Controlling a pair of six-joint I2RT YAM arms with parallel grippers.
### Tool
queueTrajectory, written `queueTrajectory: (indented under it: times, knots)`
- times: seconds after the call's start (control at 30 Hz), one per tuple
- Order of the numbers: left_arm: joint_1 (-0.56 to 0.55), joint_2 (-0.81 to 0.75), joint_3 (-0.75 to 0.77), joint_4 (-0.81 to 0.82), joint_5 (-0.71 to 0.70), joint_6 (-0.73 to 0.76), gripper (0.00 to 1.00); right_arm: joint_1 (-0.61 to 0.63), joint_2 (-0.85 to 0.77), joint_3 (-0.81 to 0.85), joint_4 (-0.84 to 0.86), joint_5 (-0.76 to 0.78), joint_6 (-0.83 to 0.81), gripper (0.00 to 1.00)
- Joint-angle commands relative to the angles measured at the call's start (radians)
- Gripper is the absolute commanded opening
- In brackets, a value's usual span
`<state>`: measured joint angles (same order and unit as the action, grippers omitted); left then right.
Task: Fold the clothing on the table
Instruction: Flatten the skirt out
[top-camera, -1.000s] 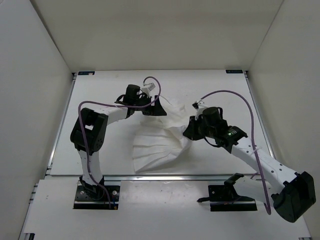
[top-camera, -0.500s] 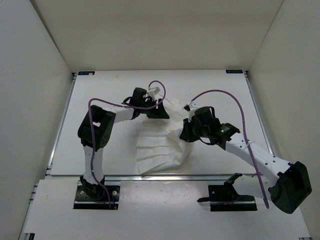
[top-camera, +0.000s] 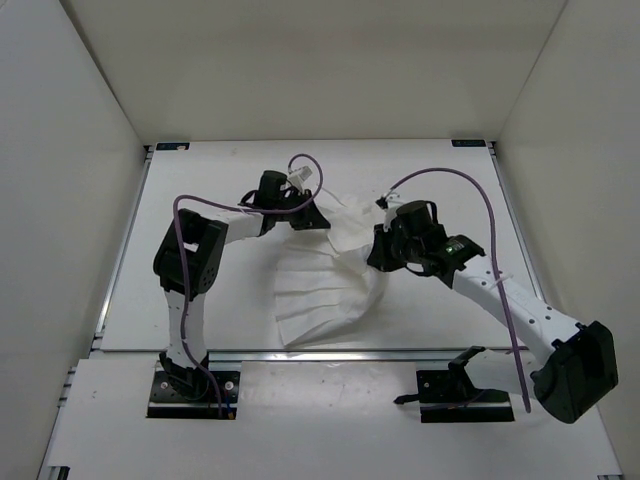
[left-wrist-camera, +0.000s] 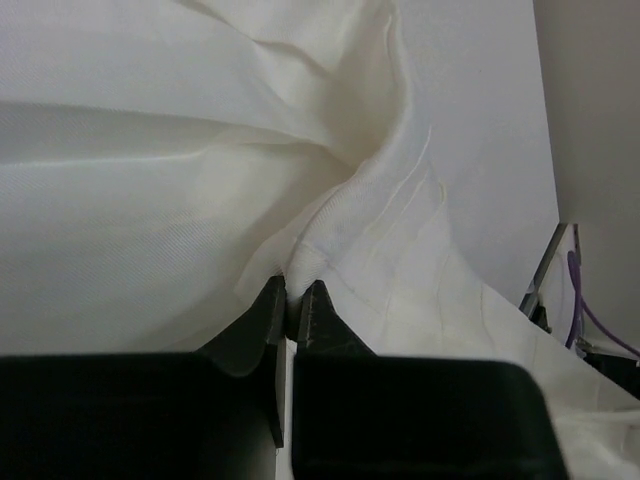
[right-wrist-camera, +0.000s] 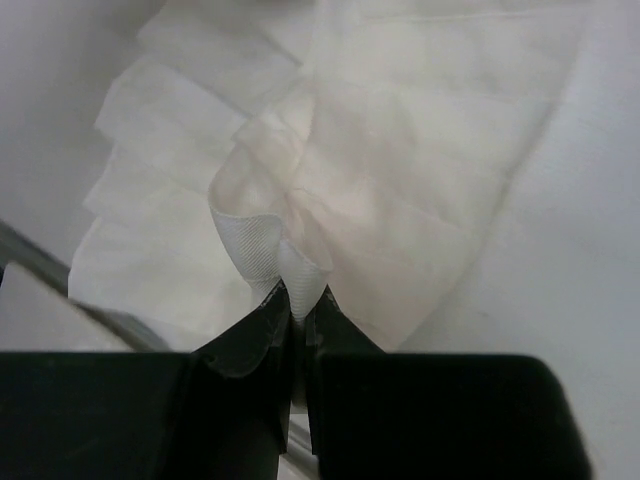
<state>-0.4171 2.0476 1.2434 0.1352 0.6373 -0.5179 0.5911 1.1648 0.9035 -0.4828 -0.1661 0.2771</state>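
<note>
The flat, matte white rectangular table (top-camera: 200, 300) carries the thin, wrinkled white fabric clothing (top-camera: 320, 300) near its middle, its pleated hem fanned toward the near edge. The left arm (top-camera: 185, 255) rises from its base, bends sharply at the elbow and reaches right. The right arm (top-camera: 500, 295) stretches diagonally left and away from its base. The left gripper (left-wrist-camera: 293, 295) is pinched on a fold at the clothing's far edge. The right gripper (right-wrist-camera: 298, 300) is pressed together on a raised ridge of cloth (on its right side).

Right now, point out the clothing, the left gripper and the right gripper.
clothing (top-camera: 318, 300), top view, pleated near part
left gripper (left-wrist-camera: 293, 294), left wrist view, between fingertips
right gripper (right-wrist-camera: 298, 300), right wrist view, between fingertips
</note>
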Motion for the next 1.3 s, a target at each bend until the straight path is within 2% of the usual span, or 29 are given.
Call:
queueTrajectory:
  times: [0.0, 0.1, 0.17, 0.27, 0.37, 0.5, 0.6, 0.7, 0.8, 0.87, 0.97, 1.03, 1.13, 1.27]
  knots:
    - [0.079, -0.124, 0.074, 0.035, -0.028, -0.039, 0.0, -0.115, 0.015, 0.115, 0.0, 0.085, -0.047, 0.0]
    - [0.15, -0.174, 0.199, -0.076, -0.047, -0.033, 0.0, -0.261, 0.082, 0.237, -0.03, 0.114, -0.111, 0.0]
    - [0.182, -0.214, 0.288, -0.173, -0.077, 0.007, 0.0, -0.3, 0.136, 0.342, -0.033, 0.15, -0.183, 0.0]
    - [0.186, -0.276, 0.425, -0.307, -0.143, 0.117, 0.0, -0.283, 0.26, 0.591, -0.027, 0.236, -0.32, 0.01]
    - [0.147, -0.334, 0.554, -0.423, -0.264, 0.221, 0.0, -0.254, 0.323, 0.782, -0.013, 0.286, -0.366, 0.0]
    - [0.135, -0.348, 0.74, -0.506, -0.349, 0.245, 0.0, -0.278, 0.378, 0.902, 0.013, 0.272, -0.386, 0.0]
    - [0.168, -0.433, 0.644, -0.5, -0.35, 0.206, 0.0, -0.243, 0.346, 0.876, 0.025, 0.316, -0.424, 0.0]
    - [0.163, -0.544, 0.452, -0.486, -0.37, 0.249, 0.0, -0.179, 0.21, 0.625, 0.085, 0.35, -0.429, 0.0]
    - [0.167, -0.645, 0.23, -0.485, -0.337, 0.242, 0.0, -0.2, 0.096, 0.4, 0.084, 0.285, -0.363, 0.0]
    - [0.158, -0.716, 0.052, -0.479, -0.347, 0.231, 0.0, -0.215, 0.04, 0.295, 0.066, 0.222, -0.34, 0.0]
    - [0.155, -0.831, -0.083, -0.511, -0.353, 0.213, 0.0, -0.198, -0.028, 0.186, -0.003, 0.18, -0.306, 0.0]
    - [0.136, -0.881, -0.119, -0.558, -0.363, 0.205, 0.0, -0.206, -0.074, 0.161, -0.025, 0.13, -0.28, 0.0]
    - [0.107, -0.96, -0.082, -0.623, -0.416, 0.199, 0.0, -0.199, -0.119, 0.179, -0.048, 0.067, -0.231, 0.0]
    - [0.119, -1.031, 0.0, -0.626, -0.467, 0.179, 0.0, -0.197, -0.108, 0.293, -0.083, 0.001, -0.237, 0.0]
